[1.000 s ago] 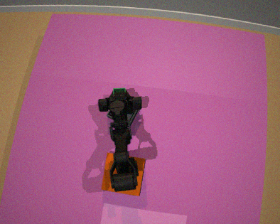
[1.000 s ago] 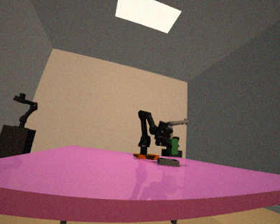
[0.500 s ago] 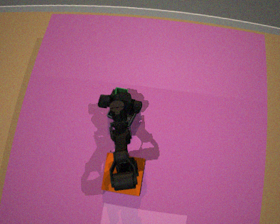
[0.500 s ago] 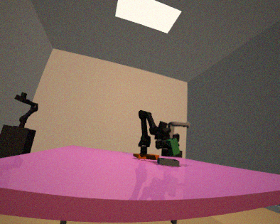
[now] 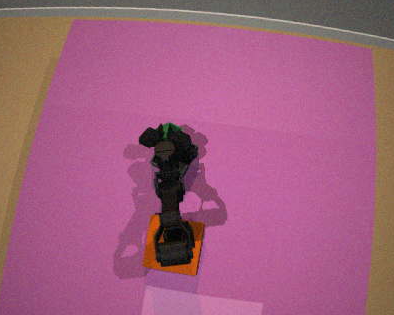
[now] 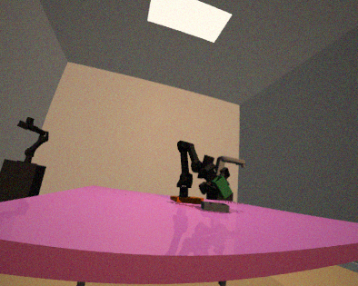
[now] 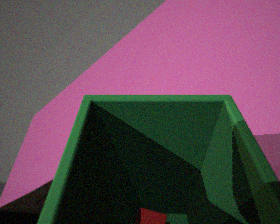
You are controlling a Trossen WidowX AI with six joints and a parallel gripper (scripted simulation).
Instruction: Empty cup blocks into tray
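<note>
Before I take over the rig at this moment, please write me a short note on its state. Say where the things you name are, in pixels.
Tool (image 6: 217, 185): shut on the green cup (image 5: 171, 128) (image 6: 223, 187) (image 7: 157, 98), which is off the table and tilted.
Tray (image 6: 215, 206): on the table (image 6: 102, 226), near the arm's orange base plate (image 5: 149, 259) (image 6: 174, 199).
Done: cup picked up, tipping partly made.
Left: at least a red block (image 7: 152, 216) remains inside; empty all into the tray, keep the cup out of it.

Bright ceiling panel (image 6: 189, 14), beige wall (image 6: 134, 126), black box (image 6: 16, 181)

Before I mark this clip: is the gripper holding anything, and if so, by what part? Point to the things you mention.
The green cup (image 5: 171, 128) (image 6: 223, 187) (image 7: 157, 98), apparently gripped by its side walls.
</note>
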